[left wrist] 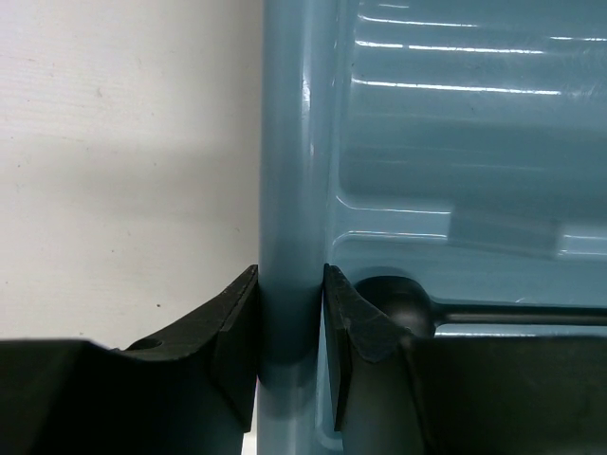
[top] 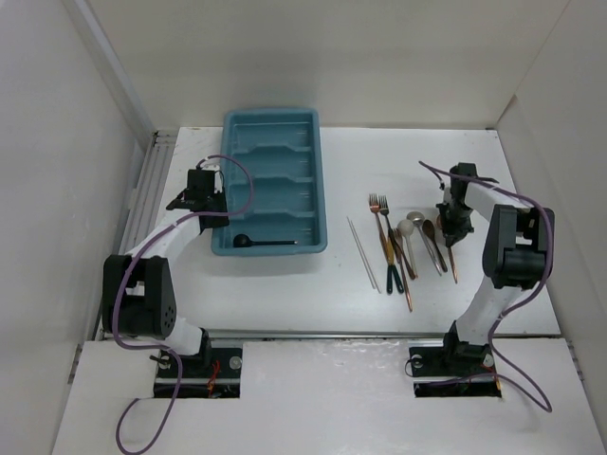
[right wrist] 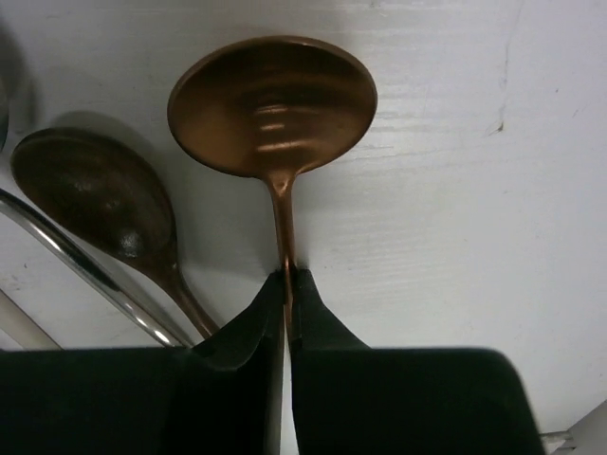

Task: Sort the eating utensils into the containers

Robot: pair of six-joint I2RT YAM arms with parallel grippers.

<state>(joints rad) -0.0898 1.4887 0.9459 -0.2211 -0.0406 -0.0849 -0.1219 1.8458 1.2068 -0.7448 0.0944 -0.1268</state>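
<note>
Copper up front: the right gripper (right wrist: 287, 296) is clenched on the thin neck of a copper spoon (right wrist: 273, 104), with both black fingers pressed flat against the stem just below the round bowl. The bowl faces up over the white table (right wrist: 455, 190). Whether it has cleared the surface, I can't tell. Right beside it lie a darker spoon (right wrist: 95, 199) and a silver handle (right wrist: 85, 270).

From above, the right arm (top: 517, 248) climbs from its base at the near edge and folds at a high elbow out to the right. Its forearm swings back leftward, and the wrist points down over the right end of the utensil row. That row lies on the table, well apart from the tray: copper forks (top: 379, 205), a silver spoon (top: 413, 219), thin chopsticks (top: 363, 252) and green-handled pieces (top: 395, 273).

Over on the other side, the left arm (top: 142, 294) bends at a low elbow and reaches up and right to the teal tray (top: 275, 142). The left gripper (left wrist: 289, 318) straddles the tray's left wall, one finger outside and one inside, squeezed against the rim. Just inside sits the bowl of a dark spoon (left wrist: 398, 301). It lies along the nearest compartment, its handle running off to the right.
</note>
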